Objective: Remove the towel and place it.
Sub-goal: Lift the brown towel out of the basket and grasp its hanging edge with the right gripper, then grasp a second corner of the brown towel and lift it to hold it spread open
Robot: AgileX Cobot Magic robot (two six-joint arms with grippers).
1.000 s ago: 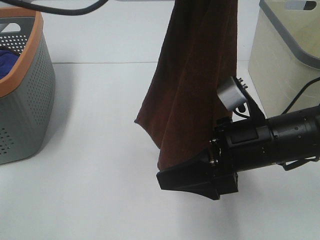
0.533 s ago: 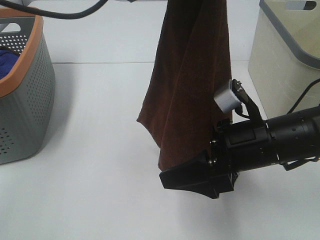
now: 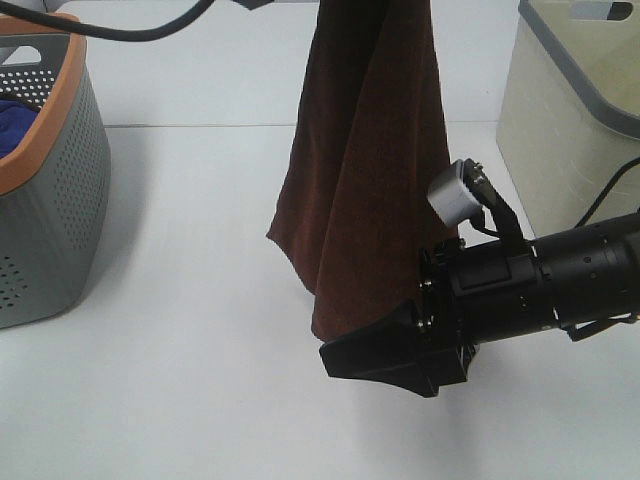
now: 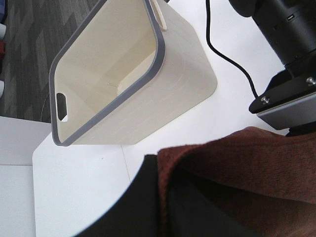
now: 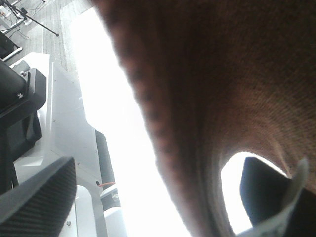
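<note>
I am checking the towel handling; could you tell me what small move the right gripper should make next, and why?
Probably close the right gripper on the towel: its lower part hangs between the open fingers, while the left gripper holds it up.

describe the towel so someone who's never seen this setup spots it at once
On the white table, look between the grey basket at the left and the cream bin at the right. The towel hangs there from above the frame. It is the only brown cloth; the blue cloth lies in the basket.
</note>
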